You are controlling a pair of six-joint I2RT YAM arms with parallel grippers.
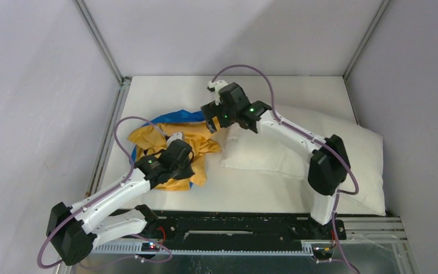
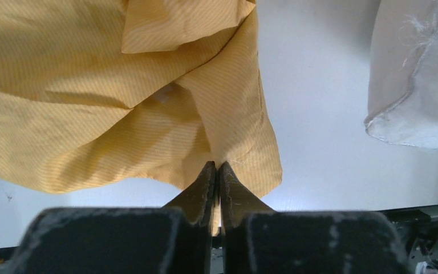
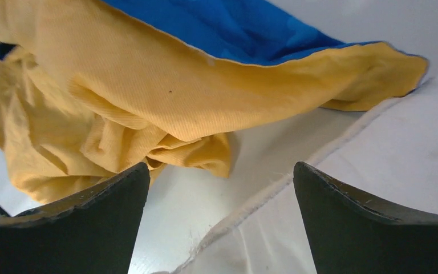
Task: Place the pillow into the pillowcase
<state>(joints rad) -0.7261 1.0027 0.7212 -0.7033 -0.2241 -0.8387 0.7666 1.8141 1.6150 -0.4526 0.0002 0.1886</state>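
Note:
The pillowcase [image 1: 148,137] lies crumpled at the table's left, orange-yellow with a blue face behind. My left gripper [image 1: 185,165] is shut on its orange edge; in the left wrist view the closed fingertips [image 2: 218,166] pinch the orange fabric [image 2: 91,85]. The white pillow [image 1: 296,154] lies on the right half of the table. My right gripper [image 1: 215,127] is open above the pillow's left end, beside the pillowcase. The right wrist view shows its gripper [image 3: 221,171] spread over the pillow's seamed edge [image 3: 296,188], with the orange and blue pillowcase [image 3: 165,85] just beyond.
Grey walls with metal frame rails [image 1: 100,43] enclose the white table [image 1: 165,91]. A black rail [image 1: 234,220] runs along the near edge at the arm bases. The pillow's right end reaches the right wall.

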